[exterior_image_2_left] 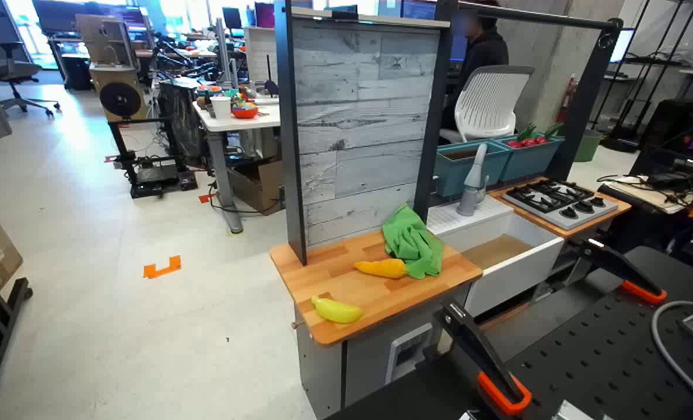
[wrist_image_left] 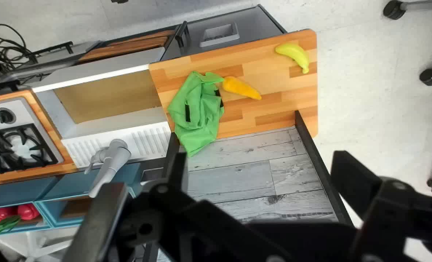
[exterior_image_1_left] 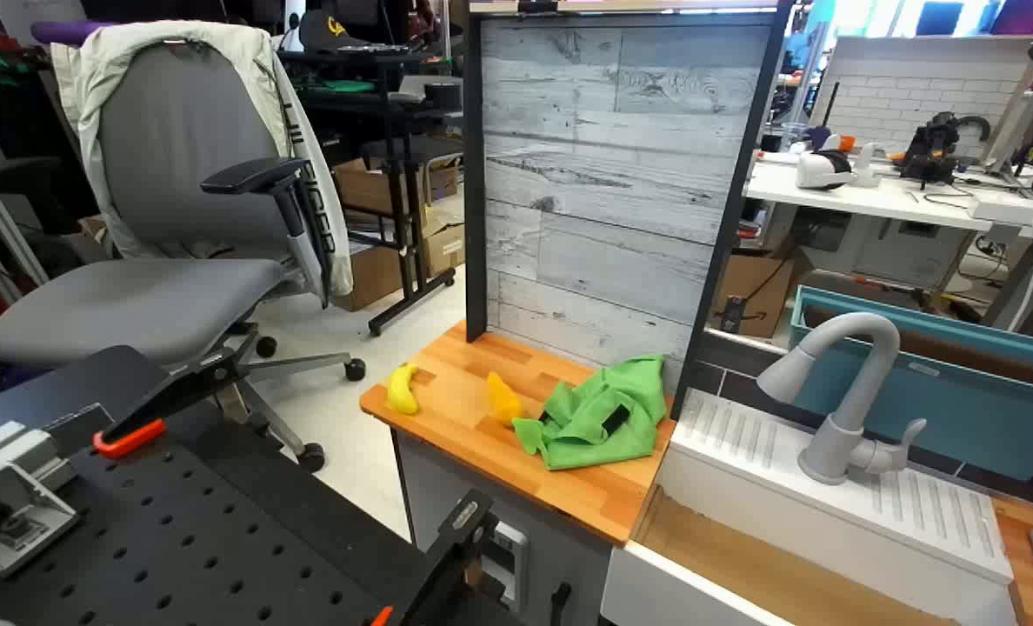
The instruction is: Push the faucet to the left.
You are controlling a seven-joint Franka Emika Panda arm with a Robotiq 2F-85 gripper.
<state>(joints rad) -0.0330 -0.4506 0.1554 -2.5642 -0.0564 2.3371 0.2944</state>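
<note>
Well apart stand the two fingers of the gripper [wrist_image_left: 263,169], a grey plank panel [exterior_image_1_left: 612,200] showing in the gap between them in the wrist view; how high they are above the sink [exterior_image_2_left: 515,274] I cannot tell. Nearest in both exterior views, in front of the sink, is a black perforated table [exterior_image_2_left: 580,350] edged with clamps [exterior_image_2_left: 478,344] that have orange handles. Next comes the wooden countertop [exterior_image_1_left: 451,404], right beside one end of the sink. Farthest from the sink on it lies a yellow banana [exterior_image_2_left: 338,310]; closer to the sink is an orange carrot [exterior_image_2_left: 381,268], its broad end touching a crumpled green cloth [exterior_image_1_left: 582,435], the item on the wood nearest the sink. The panel rises at the countertop's back, to one side of the sink. On the ridged ledge [exterior_image_1_left: 734,439] at the back of the sink stands the faucet [exterior_image_1_left: 864,391], light grey and upright, its arched spout bending down toward the sink's countertop end. Just behind the sink sits a teal planter [exterior_image_1_left: 977,409], and at the sink's other end is a stove [exterior_image_2_left: 556,204], with a second planter [exterior_image_2_left: 530,164] behind it holding red vegetables [exterior_image_2_left: 527,142]. Well beyond the sink are a white desk [exterior_image_1_left: 882,196] and a white-backed chair [exterior_image_2_left: 492,105] with a person [exterior_image_2_left: 491,58] in dark clothing near it.
</note>
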